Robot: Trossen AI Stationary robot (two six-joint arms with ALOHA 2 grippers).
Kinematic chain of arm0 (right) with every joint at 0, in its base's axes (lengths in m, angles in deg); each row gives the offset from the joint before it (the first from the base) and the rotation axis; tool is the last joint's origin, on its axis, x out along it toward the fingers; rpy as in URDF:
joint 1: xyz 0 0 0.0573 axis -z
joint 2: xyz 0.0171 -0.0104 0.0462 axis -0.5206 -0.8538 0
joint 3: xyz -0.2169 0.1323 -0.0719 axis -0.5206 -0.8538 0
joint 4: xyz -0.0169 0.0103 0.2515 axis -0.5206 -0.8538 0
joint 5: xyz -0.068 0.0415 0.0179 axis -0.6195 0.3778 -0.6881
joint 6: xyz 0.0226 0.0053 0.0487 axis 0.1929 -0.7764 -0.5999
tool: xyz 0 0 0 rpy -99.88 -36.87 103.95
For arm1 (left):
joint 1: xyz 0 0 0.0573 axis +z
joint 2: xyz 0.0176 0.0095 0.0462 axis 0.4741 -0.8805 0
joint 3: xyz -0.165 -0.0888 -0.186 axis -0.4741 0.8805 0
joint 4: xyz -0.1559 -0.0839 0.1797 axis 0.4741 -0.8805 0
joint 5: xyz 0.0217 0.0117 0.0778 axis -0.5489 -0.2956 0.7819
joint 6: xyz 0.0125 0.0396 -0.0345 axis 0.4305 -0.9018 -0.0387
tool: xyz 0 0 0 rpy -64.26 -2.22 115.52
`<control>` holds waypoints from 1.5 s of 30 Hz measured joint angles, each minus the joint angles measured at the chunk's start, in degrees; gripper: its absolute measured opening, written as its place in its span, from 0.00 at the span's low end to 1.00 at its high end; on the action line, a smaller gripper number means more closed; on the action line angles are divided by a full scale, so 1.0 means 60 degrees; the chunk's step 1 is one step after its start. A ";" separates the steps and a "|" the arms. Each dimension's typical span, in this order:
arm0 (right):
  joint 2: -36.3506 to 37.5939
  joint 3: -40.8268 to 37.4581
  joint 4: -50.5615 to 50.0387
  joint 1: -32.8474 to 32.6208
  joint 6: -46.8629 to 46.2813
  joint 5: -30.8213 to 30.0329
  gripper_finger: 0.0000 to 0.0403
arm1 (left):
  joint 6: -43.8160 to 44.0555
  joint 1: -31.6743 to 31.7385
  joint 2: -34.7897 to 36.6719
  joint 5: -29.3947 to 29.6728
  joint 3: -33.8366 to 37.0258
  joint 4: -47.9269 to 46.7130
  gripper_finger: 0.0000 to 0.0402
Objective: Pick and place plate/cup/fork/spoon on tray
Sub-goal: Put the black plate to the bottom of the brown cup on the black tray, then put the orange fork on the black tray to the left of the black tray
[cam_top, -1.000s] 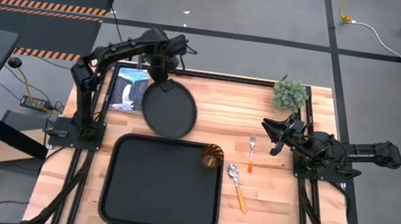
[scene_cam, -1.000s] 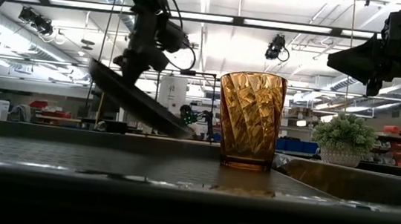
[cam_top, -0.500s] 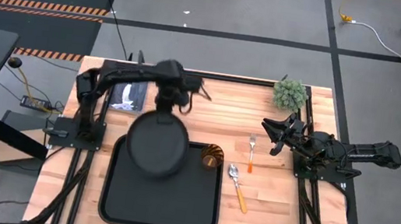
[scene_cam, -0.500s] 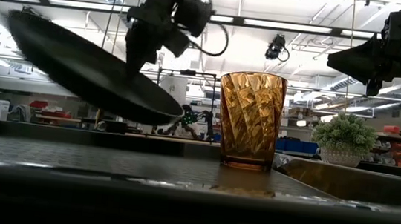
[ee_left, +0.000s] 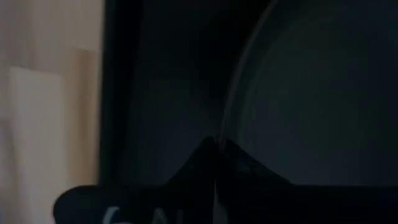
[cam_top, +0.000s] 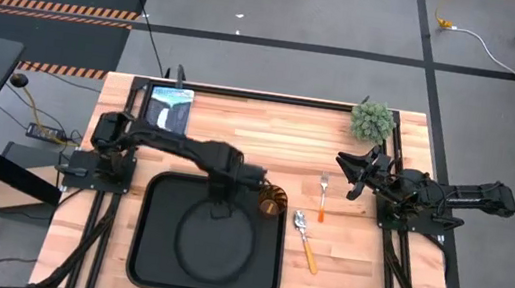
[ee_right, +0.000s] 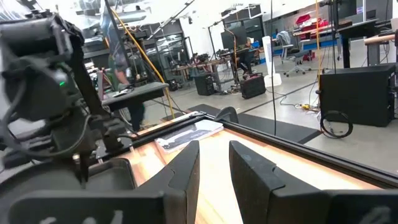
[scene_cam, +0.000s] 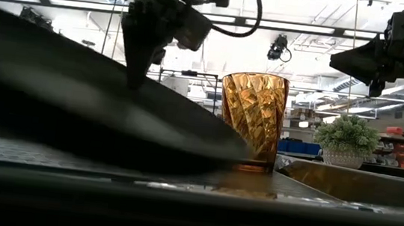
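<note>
The round black plate [cam_top: 214, 242] is low over the middle of the black rectangular tray [cam_top: 147, 250]. It also shows large and tilted in the low view [scene_cam: 104, 114]. My left gripper [cam_top: 220, 196] is shut on its far rim. The amber cup [cam_top: 273, 202] stands upright in the tray's far right corner and shows in the low view [scene_cam: 252, 122]. The fork [cam_top: 323, 196] and the spoon [cam_top: 306, 240] lie flat on the wood to the right of the tray. My right gripper [cam_top: 350, 174] is open and empty beyond the fork. My left gripper pinches the plate's raised rim [ee_left: 221, 134] between its two fingers, at the plate's far edge. The fingers come from above, pointing down. The plate sits tilted in the hold, over the tray. Whether its low side rests on the tray floor I cannot tell.
A small potted plant [cam_top: 372, 121] stands at the table's far right. A flat picture card [cam_top: 167, 111] lies at the far left. Bare wood lies between the tray and the far edge. The cup stands close to the right of my left gripper.
My left gripper has carried the plate from the table's far left toward the near edge and to the right, and down. The plate, held high and tilted behind the tray, is now low over the tray's middle, still tilted.
</note>
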 joint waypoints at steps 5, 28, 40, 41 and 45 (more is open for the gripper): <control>-0.0002 0.0000 0.0000 0.0000 0.0000 0.0000 0.23 | 0.2166 -0.0393 0.0004 0.0175 0.0546 0.1352 0.03; -0.0003 0.0000 0.0000 -0.0002 0.0000 0.0000 0.23 | 0.2615 -0.0825 0.0004 0.0589 0.0896 0.1904 0.26; 0.0000 0.0000 0.0000 -0.0001 -0.0003 0.0003 0.23 | -0.4141 -0.1545 0.0004 0.4552 0.0614 0.2259 0.20; -0.0003 0.0000 0.0000 -0.0002 -0.0002 0.0002 0.23 | -0.4438 -0.1559 0.0013 0.5095 0.0614 0.2205 0.20; -0.0003 0.0000 0.0045 -0.0003 -0.0130 0.0003 0.23 | -0.5164 -0.1545 0.0326 0.6290 0.0651 0.1670 0.16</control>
